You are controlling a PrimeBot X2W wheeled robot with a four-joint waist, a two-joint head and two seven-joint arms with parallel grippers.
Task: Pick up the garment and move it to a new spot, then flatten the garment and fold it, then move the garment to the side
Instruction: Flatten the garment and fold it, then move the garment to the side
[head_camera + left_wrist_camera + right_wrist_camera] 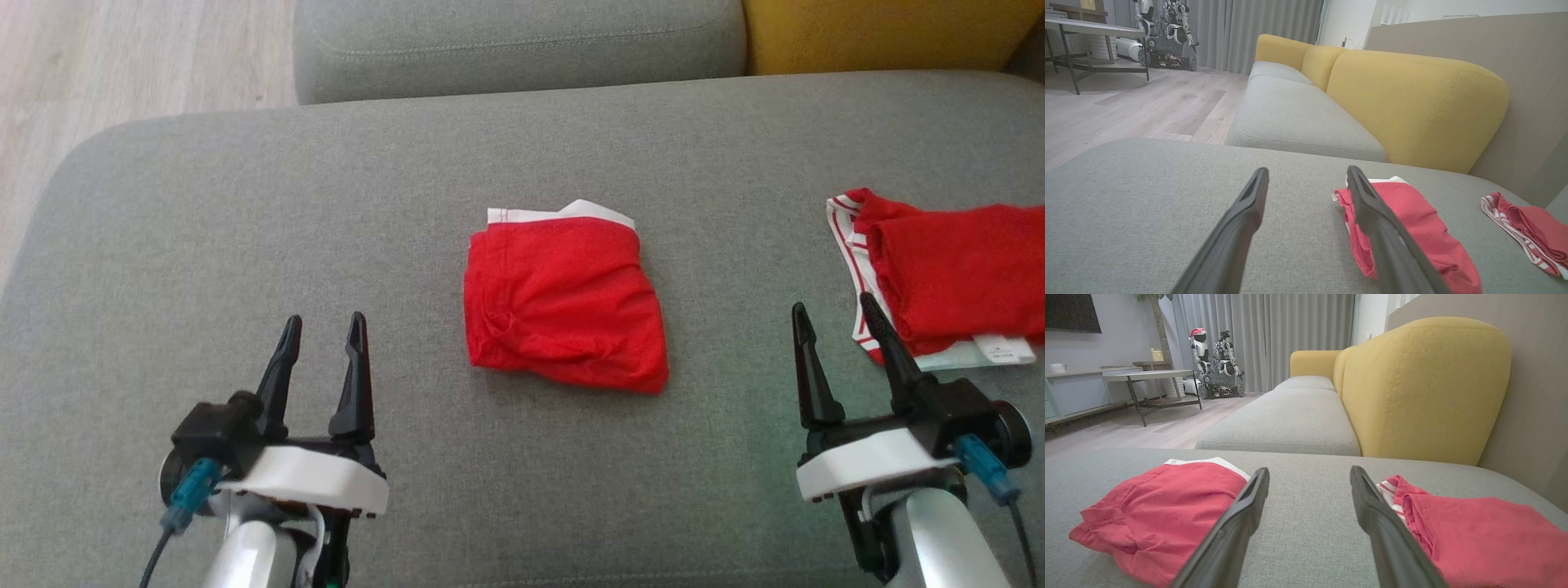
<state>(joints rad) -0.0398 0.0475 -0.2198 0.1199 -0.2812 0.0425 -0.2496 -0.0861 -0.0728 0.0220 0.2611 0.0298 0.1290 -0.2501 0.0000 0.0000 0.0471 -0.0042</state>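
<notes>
Left pincer (325, 320) fingers spread apart, nothing between them, over the grey woven sofa seat (204, 245) at lower left. Right pincer (833, 306) likewise spread and empty at lower right; in the head view its outer finger crosses the edge of a second red garment with red-and-white striped trim (955, 269), contact not discernible. Folded red cloth garment with white waistband (563, 302) lies mid-seat between both pincers, apart from each, waistband toward the yellow upholstered backrest (882, 33)
</notes>
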